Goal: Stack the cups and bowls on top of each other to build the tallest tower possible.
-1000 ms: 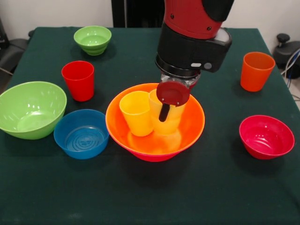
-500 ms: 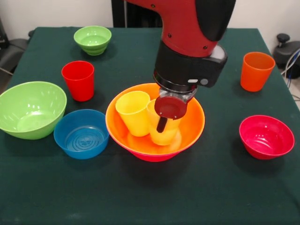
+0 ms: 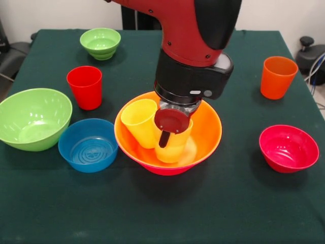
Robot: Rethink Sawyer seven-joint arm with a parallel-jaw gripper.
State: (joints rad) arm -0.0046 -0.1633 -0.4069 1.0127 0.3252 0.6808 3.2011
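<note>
Hand: my gripper (image 3: 165, 138) hangs low inside the large orange bowl (image 3: 205, 133), down among the two yellow cups.
Grip: one dark finger (image 3: 164, 139) shows below the round red disc on my wrist, lying against the front of a yellow cup; whether the fingers are apart, together or clamped on that cup I cannot tell.
Cup at my hand: this yellow cup (image 3: 175, 147) sits right under my wrist, mostly covered by it, its lower part on the bowl's floor.
Second yellow cup: the other yellow cup (image 3: 138, 122) is just beside my hand on the picture's left, tilted, its rim leaning outward toward the bowl's wall and touching the first cup.
Tower base: the orange bowl sits in a pink bowl (image 3: 165, 170), of which only a strip shows under its near side.
Blue bowl: small blue bowl (image 3: 87, 145), left of my hand, its rim close against the orange bowl.
Large green bowl: green bowl (image 3: 31, 118), beyond the blue one, touching it.
Red cup: red cup (image 3: 85, 87), upright, left and behind my hand.
Small green bowl: small green bowl (image 3: 100, 42), far behind, left.
Orange cup: orange cup (image 3: 278, 77), upright, well off to the right.
Red bowl: red bowl (image 3: 288, 148), right of my hand, apart from the stack.
Table: green cloth (image 3: 203, 213) under everything.
</note>
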